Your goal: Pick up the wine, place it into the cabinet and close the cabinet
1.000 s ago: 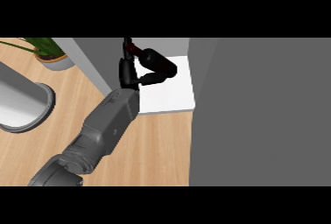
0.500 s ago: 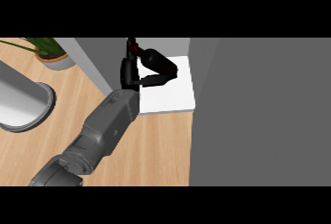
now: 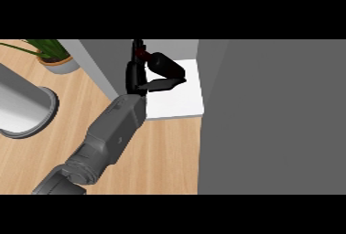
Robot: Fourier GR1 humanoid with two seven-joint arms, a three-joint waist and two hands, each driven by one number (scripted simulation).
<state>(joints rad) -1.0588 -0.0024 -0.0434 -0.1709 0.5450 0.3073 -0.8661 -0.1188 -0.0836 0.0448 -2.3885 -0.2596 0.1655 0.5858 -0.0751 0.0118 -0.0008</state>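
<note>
At upper centre of the frame, the hand (image 3: pixel 161 73) reaches into the cabinet (image 3: pixel 182 98), its fingers (image 3: pixel 162 83) curled round the wine (image 3: pixel 138 51), held upright over the white shelf, apparently for setting down.

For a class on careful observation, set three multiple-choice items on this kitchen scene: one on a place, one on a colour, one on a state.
1. Where is the potted plant?
A. upper left of the view
B. inside the cabinet
C. lower right of the view

2. What colour is the cabinet floor beneath the hand?
A. red
B. white
C. green

3. What is the hand doing?
A. lying flat on the counter
B. curled round the wine bottle
C. pushing the plant

Answers:
1 A: the potted plant stands on the floor at upper left.
2 B: the cabinet floor is white.
3 B: the left hand curls round the wine bottle.
</note>
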